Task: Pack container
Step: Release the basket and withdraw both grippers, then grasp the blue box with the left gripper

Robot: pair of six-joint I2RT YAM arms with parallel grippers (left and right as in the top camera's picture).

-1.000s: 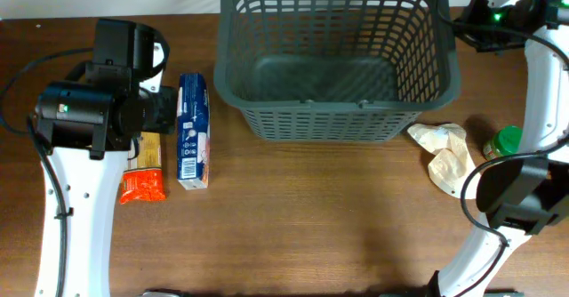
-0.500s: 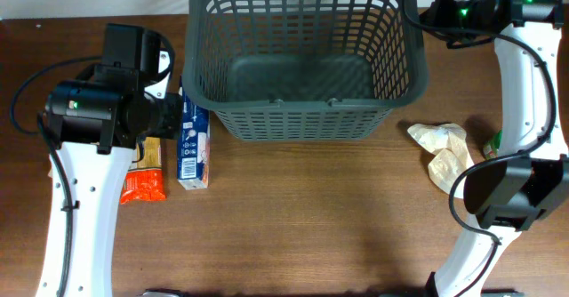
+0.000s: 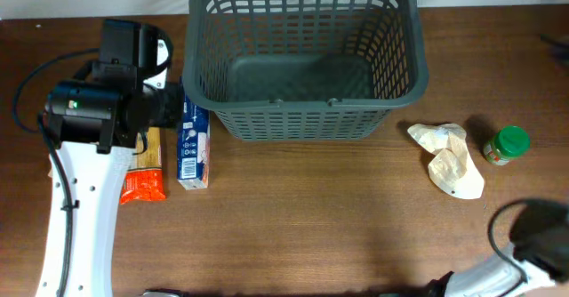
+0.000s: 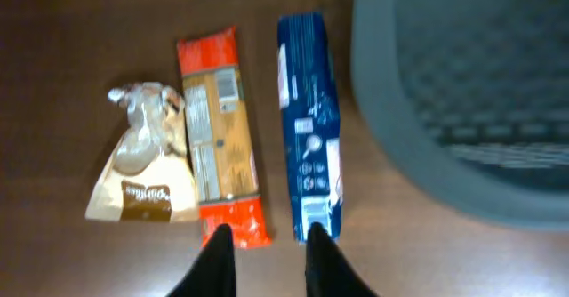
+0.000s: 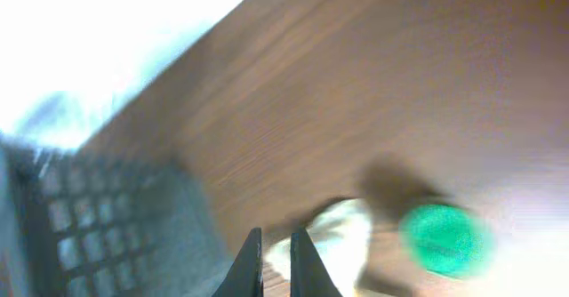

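One brown table (image 3: 311, 235) carries the big grey basket (image 3: 307, 57) at its far edge; my left gripper (image 4: 271, 261) hangs released over a blue box (image 4: 309, 146) just beside the basket's left wall; my right gripper (image 5: 276, 261) is shut and empty; a green-capped jar (image 3: 508, 144) stands well right.

In the overhead view the left arm (image 3: 84, 119) hides the upper half of the orange packet (image 3: 142, 183) and the far end of the blue box (image 3: 192, 150). The right wrist view is blurred except for the gripper fingers. There the green lid (image 5: 444, 239) is only a smear, the left edge cuts the container (image 5: 107, 217), and the right gripper (image 5: 275, 232) is shut. The print on the packets is too small to read.
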